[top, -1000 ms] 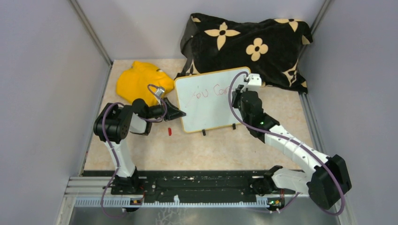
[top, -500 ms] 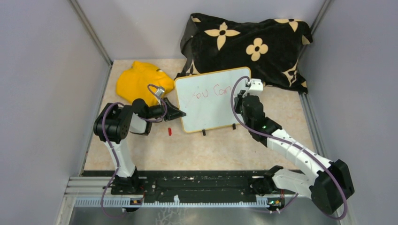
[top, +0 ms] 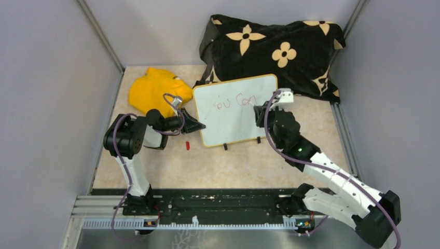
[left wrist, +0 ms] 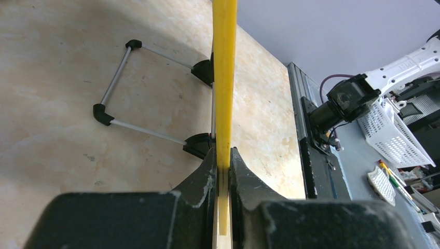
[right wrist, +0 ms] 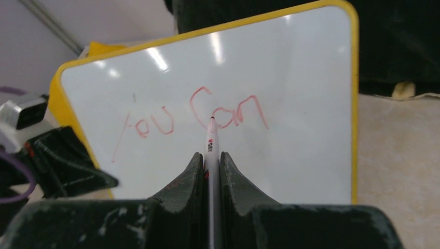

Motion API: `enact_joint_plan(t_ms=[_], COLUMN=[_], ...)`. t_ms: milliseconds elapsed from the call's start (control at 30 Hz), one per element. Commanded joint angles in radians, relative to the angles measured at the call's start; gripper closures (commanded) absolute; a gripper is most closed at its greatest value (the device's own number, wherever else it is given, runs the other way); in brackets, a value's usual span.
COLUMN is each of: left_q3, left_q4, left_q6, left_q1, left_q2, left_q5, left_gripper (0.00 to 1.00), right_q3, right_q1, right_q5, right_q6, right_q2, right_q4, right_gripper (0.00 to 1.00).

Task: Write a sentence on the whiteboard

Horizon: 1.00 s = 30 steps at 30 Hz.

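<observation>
The whiteboard (top: 233,127) stands tilted on its black clip feet at the table's middle, its yellow rim against the black cushion. Thin red words "You Can" (top: 233,101) run across its upper part; no second line shows. My left gripper (top: 200,125) is shut on the board's left rim, seen edge-on in the left wrist view (left wrist: 224,78) between the fingers (left wrist: 207,171). My right gripper (top: 258,113) is shut on a white marker (right wrist: 210,142). The marker's tip points at "Can" (right wrist: 228,115) on the board (right wrist: 290,155); I cannot tell if it touches.
A yellow cloth (top: 154,91) lies behind the left gripper. A black cushion with tan flowers (top: 275,49) sits at the back. A small red cap (top: 187,146) lies on the table to the left of the board's front left corner. Grey walls close both sides.
My right arm has risen and turned a little, uncovering the end of "Can". The left gripper and the board have not moved.
</observation>
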<state>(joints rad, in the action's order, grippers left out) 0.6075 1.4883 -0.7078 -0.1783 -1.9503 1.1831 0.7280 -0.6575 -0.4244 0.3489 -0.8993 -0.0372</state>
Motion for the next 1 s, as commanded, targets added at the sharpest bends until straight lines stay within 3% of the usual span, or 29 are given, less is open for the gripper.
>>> enact_joint_plan(t_ms=[0, 400, 967], left_q3=[0.008, 0.009, 0.010], left_q4=[-0.014, -0.040, -0.054], left_q6=[0.025, 0.044, 0.050], left_q1=[-0.012, -0.012, -0.012], left_q2=[0.010, 0.010, 0.007], left_q5=[0.020, 0.022, 0.022], left_gripper=[1.00, 1.00, 1.00], right_q3=[0.044, -0.058, -0.018], right_q1=[-0.156, -0.448, -0.458], right_q5=[-0.080, -0.205, -0.272], right_q6=[-0.079, -0.114, -0.081], right_q2=[0.004, -0.164, -0.351], right_q4=[-0.082, -0.224, -0.301], right_gripper=[1.00, 1.00, 1.00])
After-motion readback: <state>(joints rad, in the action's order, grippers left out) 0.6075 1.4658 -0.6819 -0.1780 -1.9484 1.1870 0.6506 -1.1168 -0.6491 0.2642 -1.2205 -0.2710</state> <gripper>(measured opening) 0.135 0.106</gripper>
